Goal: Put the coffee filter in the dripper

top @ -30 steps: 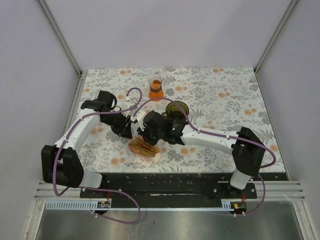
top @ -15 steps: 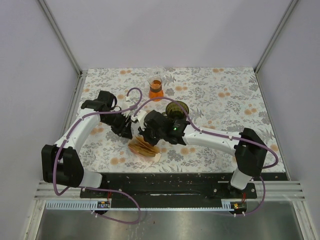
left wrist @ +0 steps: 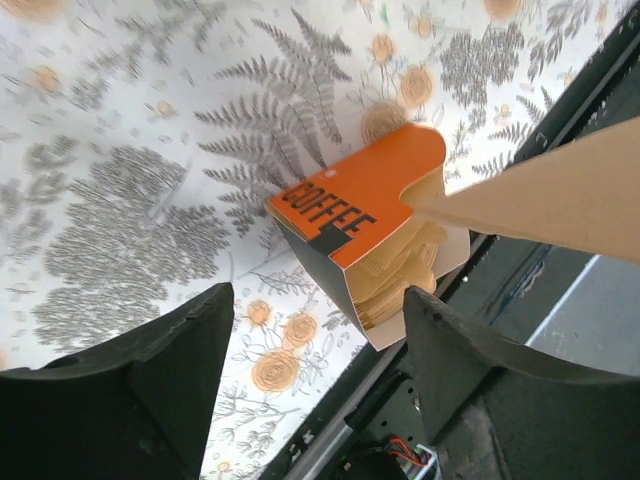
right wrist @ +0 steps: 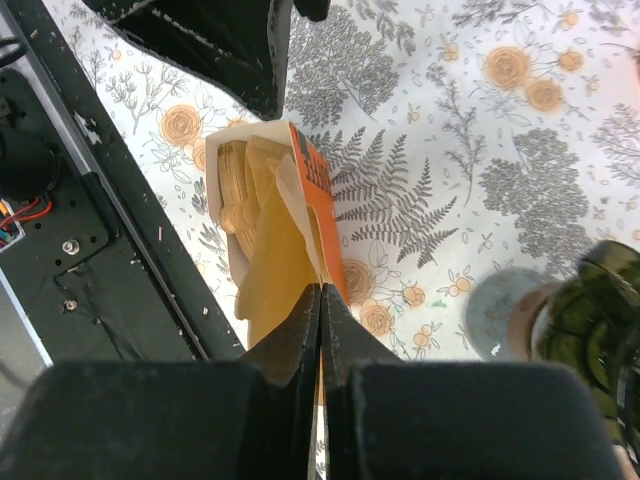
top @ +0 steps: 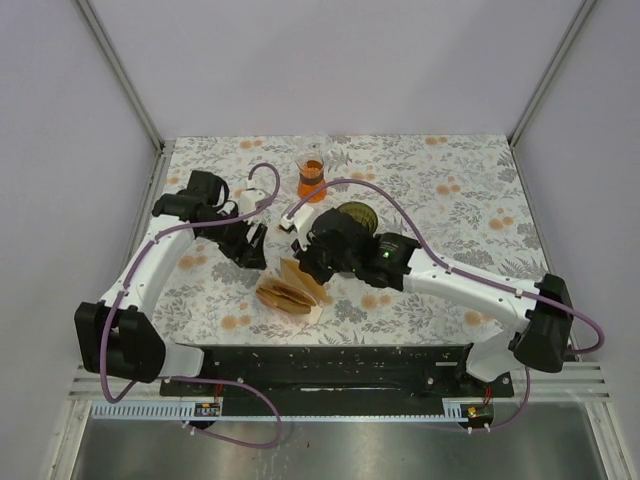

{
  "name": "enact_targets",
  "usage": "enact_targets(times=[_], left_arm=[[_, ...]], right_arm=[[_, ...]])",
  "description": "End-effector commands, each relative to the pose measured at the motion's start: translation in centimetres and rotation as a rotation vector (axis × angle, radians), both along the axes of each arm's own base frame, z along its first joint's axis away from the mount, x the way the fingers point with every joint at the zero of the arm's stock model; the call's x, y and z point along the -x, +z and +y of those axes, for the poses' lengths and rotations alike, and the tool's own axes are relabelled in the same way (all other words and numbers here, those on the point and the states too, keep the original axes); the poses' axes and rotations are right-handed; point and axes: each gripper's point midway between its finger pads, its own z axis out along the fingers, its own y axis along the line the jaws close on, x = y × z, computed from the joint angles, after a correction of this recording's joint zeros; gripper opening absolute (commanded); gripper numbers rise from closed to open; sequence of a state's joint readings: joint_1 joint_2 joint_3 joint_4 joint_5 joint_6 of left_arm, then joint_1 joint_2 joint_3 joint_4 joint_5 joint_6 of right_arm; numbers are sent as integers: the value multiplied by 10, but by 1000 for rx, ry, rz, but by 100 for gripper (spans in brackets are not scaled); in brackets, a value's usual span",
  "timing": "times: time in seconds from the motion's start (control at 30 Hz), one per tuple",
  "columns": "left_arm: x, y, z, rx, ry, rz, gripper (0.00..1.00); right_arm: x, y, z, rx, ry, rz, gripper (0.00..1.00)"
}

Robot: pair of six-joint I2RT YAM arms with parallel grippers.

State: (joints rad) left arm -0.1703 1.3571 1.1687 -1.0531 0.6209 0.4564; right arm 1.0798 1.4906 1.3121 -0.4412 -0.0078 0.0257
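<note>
Pale lilac walls (top: pixel 330 60) are closing in on three sides, aluminium posts (top: pixel 120 70) are climbing the back corners, a floral cloth (top: pixel 470 200) is covering the table, soft even light falling throughout

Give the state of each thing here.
Brown paper coffee filter, pinched, partly out of box.
Orange cardboard filter box, open, standing upright.
Olive-green translucent dripper, upright.
Clear glass flask, holds orange liquid.
Left end effector, open, empty.
Right end effector, shut on filter.

right gripper (right wrist: pixel 320 292): raised coffee filter (right wrist: pixel 272 275) from box (left wrist: pixel 350 215) | left gripper (top: pixel 247 245): backed off
</note>
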Motion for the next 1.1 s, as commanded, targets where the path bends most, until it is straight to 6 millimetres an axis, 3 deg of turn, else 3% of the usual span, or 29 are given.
enact_targets(times=[0.0, 0.13, 0.33, 0.4, 0.5, 0.6, 0.7, 0.93, 1.07], left_arm=[[-26, 61, -1, 18, 30, -213, 74], [-39, 109, -2, 43, 64, -323, 78], [-47, 177, -12, 47, 94, -482, 80], [-45, 193, -26, 22, 82, -548, 82], [-40, 222, -57, 37, 66, -661, 99], [-34, 246, -83, 110, 69, -715, 99], [-37, 255, -98, 137, 99, -730, 99], [-43, 250, -131, 135, 100, -751, 99], [-63, 248, -129, 59, 186, -806, 97]], right_arm=[[-7, 65, -14, -95, -98, -75, 0], [-14, 108, -26, -183, -197, -108, 0], [-50, 163, -60, -216, -483, -213, 0], [-60, 176, -65, -235, -551, -249, 0], [-74, 190, -69, -268, -628, -298, 0], [-84, 202, -70, -319, -670, -322, 0], [-91, 207, -71, -356, -702, -329, 0], [-99, 215, -79, -393, -775, -357, 0], [-96, 213, -79, -403, -768, -342, 0]])
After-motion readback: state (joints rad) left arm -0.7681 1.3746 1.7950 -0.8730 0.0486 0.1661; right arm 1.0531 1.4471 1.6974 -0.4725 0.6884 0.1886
